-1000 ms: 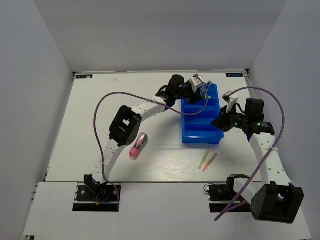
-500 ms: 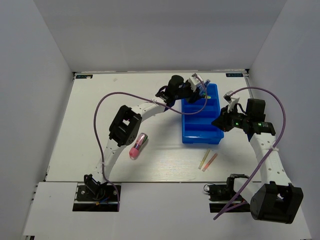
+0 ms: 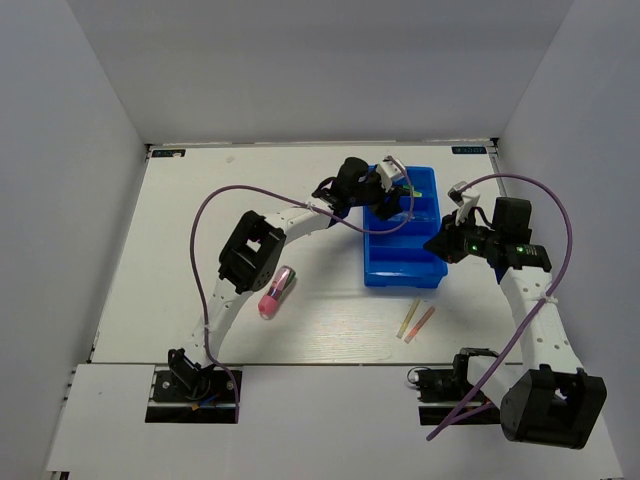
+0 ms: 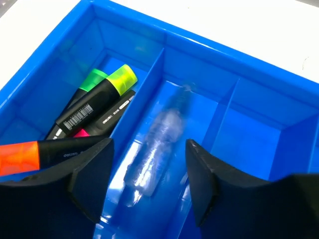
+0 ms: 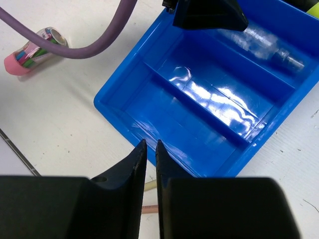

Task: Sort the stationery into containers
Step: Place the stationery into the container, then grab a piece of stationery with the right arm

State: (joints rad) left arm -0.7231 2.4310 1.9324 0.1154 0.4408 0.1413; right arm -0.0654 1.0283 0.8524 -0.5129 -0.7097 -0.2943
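The blue tray [image 3: 403,280] stands right of centre. My left gripper [image 3: 393,186] hangs open over its far end; in the left wrist view the gripper [image 4: 148,184] straddles the clear pen [image 4: 158,147], which is blurred and apart from both pads, in the middle compartment of the tray [image 4: 199,40]. Highlighters with green [image 4: 93,78], yellow [image 4: 122,78] and orange [image 4: 18,157] caps lie in the compartment to the left. My right gripper [image 3: 441,246] is shut and empty at the tray's right side; the right wrist view [image 5: 149,147] shows it above the near rim.
The clear, pink-ended tube of coloured pens lies left of the tray and also shows in the right wrist view [image 5: 29,53]. A thin yellow pen [image 3: 408,319] and pink pen [image 3: 421,322] lie just in front of the tray. A purple cable [image 5: 94,36] crosses above the tray's [image 5: 119,107] corner.
My left gripper has shifted slightly down and to the front over the tray's far end, and the clear pen it held there is now loose in the compartment. The right arm has barely moved.
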